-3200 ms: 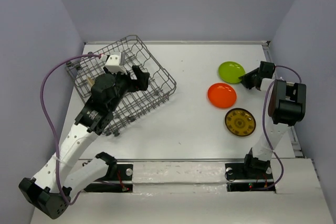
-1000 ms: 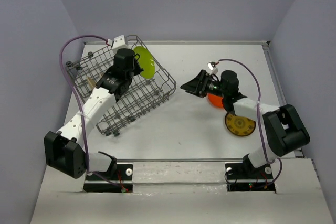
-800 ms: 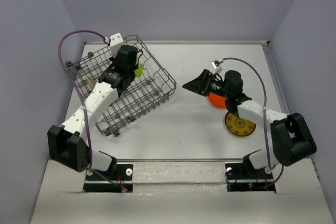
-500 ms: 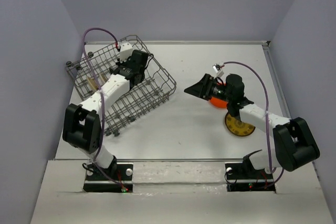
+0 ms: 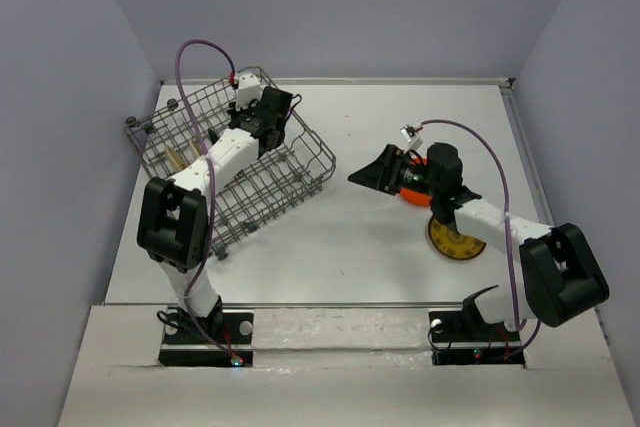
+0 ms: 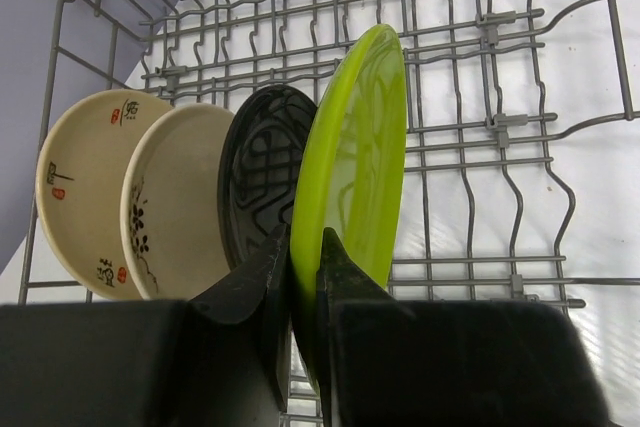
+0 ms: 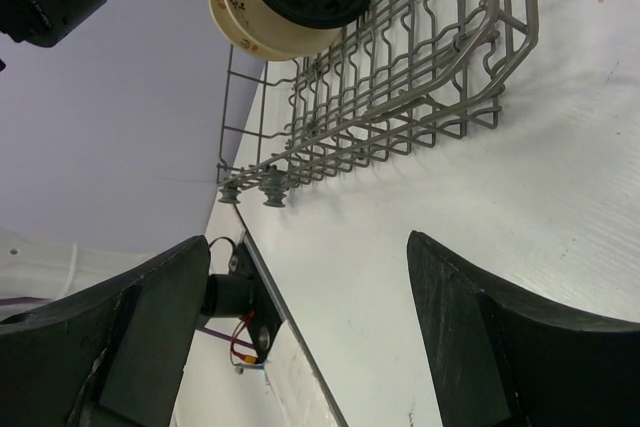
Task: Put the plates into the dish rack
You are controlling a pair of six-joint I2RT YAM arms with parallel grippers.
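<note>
The dish rack (image 5: 240,182) sits on the white counter (image 5: 400,112) at about 10 o'clock in the top view, turned at a slant. The left arm reaches into the far end of the rack.

In the left wrist view, the left fingers (image 6: 272,269) are pressed tight on the rim of the lime green plate (image 6: 358,172). The plate stands on its edge inside the rack. Just beside it, toward 9 o'clock, stands the black plate (image 6: 258,172). Next come two cream plates (image 6: 170,212) with dark marks. All four stand in a row, leaning close together. I cannot tell if the green plate rests on the wires.

The right fingers (image 7: 150,322) are spread wide apart and hold nothing. In the top view they sit above the counter near the middle and point toward 9 o'clock, at the rack.

The orange plate (image 5: 414,197) lies flat on the counter at about 3 o'clock, mostly hidden under the right arm. The yellow-brown plate (image 5: 458,240) lies just beside it, toward 5 o'clock, and the arm covers part of it too.
</note>
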